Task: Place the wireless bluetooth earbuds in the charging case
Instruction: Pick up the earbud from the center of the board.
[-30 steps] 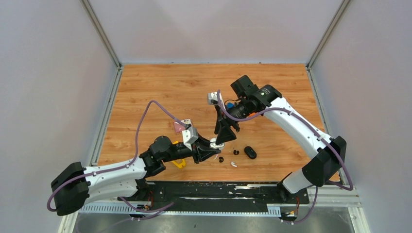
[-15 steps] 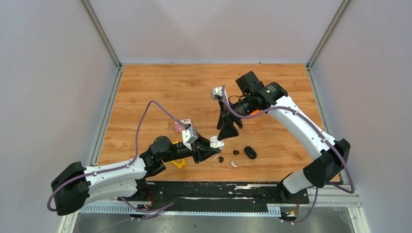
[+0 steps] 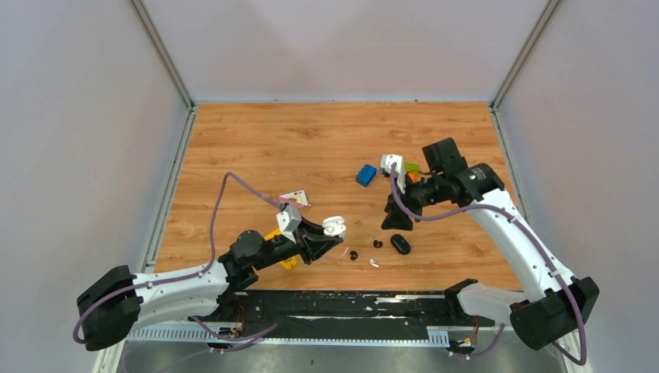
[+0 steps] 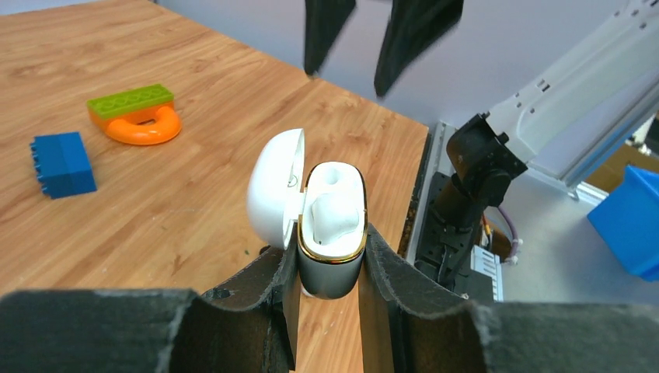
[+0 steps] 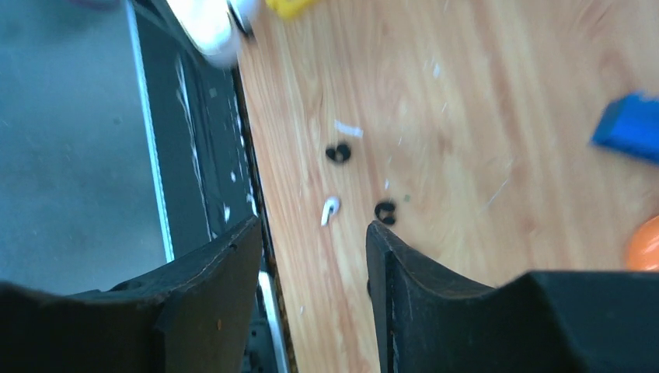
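Left end effector (image 4: 330, 247) clamps the open case (image 4: 329, 273), one white bud (image 4: 330, 214) seemingly in — right end effector (image 5: 315, 225) spread, empty; three loose buds (image 3: 374, 262) on the bench (image 3: 272, 140)

Right wrist view is smeared all over. There's a white blob (image 5: 208, 27) at 11 o'clock, clipped by the top edge, can't tell what it is. The blue block (image 5: 631, 124) at 2 and an orange thing (image 5: 645, 242) at 4 get chopped by the right edge; the earbuds (image 5: 330, 210) are fuzzy specks. Left wrist: charging case (image 4: 332, 225) bottom buried between the left gripper (image 4: 330, 242) fingers, right gripper (image 4: 347, 78) cut off at 12.
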{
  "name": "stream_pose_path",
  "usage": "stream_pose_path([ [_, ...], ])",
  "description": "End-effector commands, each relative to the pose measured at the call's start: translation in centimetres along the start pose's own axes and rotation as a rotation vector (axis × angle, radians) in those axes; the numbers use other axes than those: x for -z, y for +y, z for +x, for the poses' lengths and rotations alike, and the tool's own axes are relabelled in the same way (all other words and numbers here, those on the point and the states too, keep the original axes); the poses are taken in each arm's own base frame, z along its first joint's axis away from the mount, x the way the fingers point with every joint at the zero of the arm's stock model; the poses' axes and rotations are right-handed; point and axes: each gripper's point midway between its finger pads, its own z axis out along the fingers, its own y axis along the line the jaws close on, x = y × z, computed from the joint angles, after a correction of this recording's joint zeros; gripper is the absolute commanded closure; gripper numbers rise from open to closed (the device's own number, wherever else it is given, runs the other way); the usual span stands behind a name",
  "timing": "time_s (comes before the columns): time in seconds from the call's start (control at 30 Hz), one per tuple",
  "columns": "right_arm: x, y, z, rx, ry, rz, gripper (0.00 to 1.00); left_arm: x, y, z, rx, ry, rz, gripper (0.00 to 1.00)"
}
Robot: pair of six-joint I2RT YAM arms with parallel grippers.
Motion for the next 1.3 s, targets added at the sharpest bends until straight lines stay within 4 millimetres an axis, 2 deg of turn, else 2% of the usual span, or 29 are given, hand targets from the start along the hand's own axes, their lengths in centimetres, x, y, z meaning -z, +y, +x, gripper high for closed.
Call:
stream_pose_path([
  [0.0, -2.3, -2.7, 6.7, 0.051, 0.152, 0.06, 0.49, 1.5, 0.8, -4.0, 0.064, -0.208, -0.087, 1.0],
  [0.07, -3.2, -2.8, 8.8, 0.126, 0.18, 0.018, 0.49, 2.4, 1.1, -4.4, 0.06, -0.229, -0.113, 1.0],
  [0.2, -5.5, -4.1, 11.0, 0.244, 0.193, -0.027, 0.49, 3.3, 1.8, -5.2, -0.009, -0.215, -0.168, 1.0],
  [0.47, -10.7, -7.1, 15.5, 0.515, 0.355, -0.09, 0.49, 2.8, 1.2, -7.4, -0.052, -0.218, -0.163, 1.0],
  [0.63, -12.4, -7.6, 17.2, 0.681, 0.436, -0.126, 0.5, 3.1, 1.0, -8.8, -0.061, -0.238, -0.176, 1.0],
  [0.73, -12.7, -7.3, 17.8, 0.739, 0.465, -0.152, 0.5, 3.4, 1.1, -9.1, -0.076, -0.24, -0.19, 1.0],
  [0.9, -13.2, -5.5, 18.3, 0.785, 0.47, -0.209, 0.49, 3.4, 1.3, -8.9, -0.085, -0.229, -0.196, 1.0],
  [1.07, -13.5, -3.7, 19.1, 0.789, 0.501, -0.283, 0.49, 3.3, 1.3, -8.6, -0.077, -0.222, -0.191, 1.0],
  [1.27, -13.8, -2.6, 20.5, 0.758, 0.544, -0.349, 0.52, 3.3, 1.3, -8.6, -0.077, -0.223, -0.19, 1.0],
])
